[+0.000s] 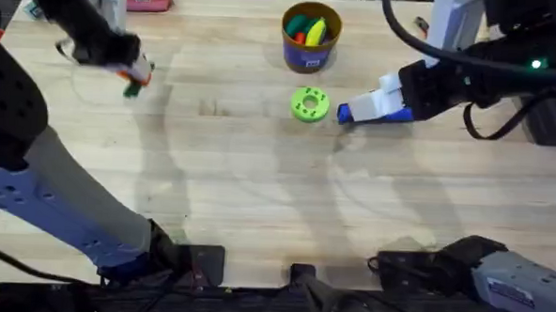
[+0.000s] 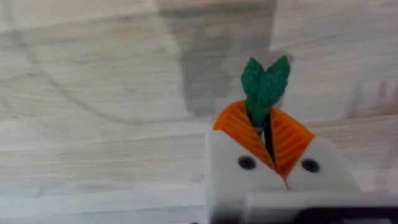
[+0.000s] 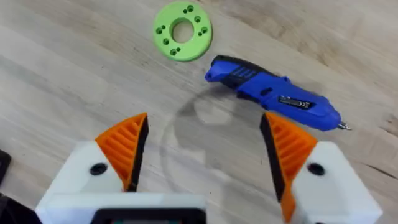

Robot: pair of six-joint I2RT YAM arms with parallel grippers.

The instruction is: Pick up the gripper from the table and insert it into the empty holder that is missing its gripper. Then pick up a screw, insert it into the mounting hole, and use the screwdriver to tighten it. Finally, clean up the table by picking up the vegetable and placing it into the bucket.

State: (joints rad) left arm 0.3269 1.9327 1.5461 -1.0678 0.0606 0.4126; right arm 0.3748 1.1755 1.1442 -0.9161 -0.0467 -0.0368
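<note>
Table (image 1: 239, 183): vegetable (image 2: 264, 87) between left jaws.

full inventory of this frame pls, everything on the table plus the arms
Small dark green toy vegetable: 1, green, pinched in the left gripper, above the table's far left.
Blue pen-shaped electric screwdriver: 1, blue, lying on the table, right of the disc.
Bright green plastic disc with holes: 1, green, table centre, near side of the bucket.
Small round bucket with yellow rim: 1, blue wall, orange band, far centre, coloured toys inside.
Light wooden table: 1.
Left gripper: 1, white, orange pads, shut.
Right gripper: 1, white, orange pads, open over the screwdriver.
</note>
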